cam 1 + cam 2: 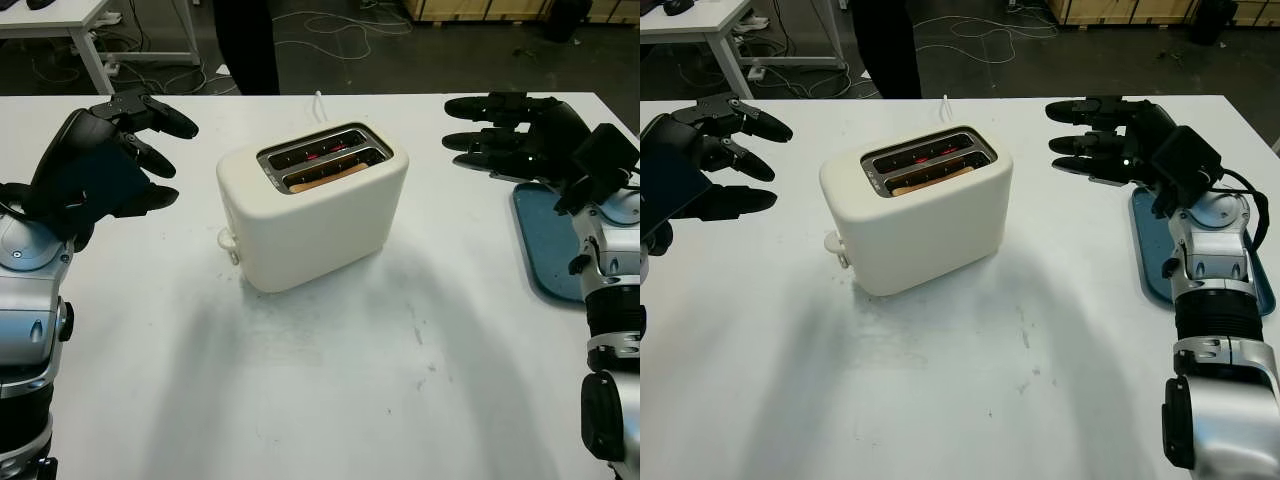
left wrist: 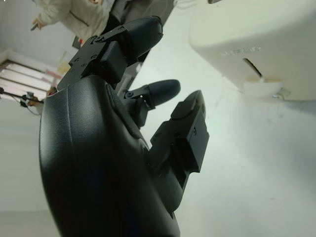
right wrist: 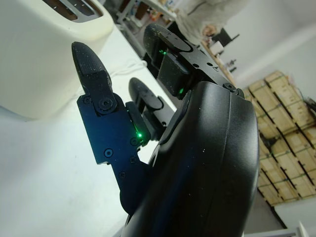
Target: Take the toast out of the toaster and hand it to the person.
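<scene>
On the white table, a cream toaster stands in the middle with a slice of toast sunk in its nearer slot. The left hand hovers well to its left, released and holding nothing; the right hand, likewise unclenched, hangs over a blue tray. A person's dark legs stand beyond the far edge.
</scene>
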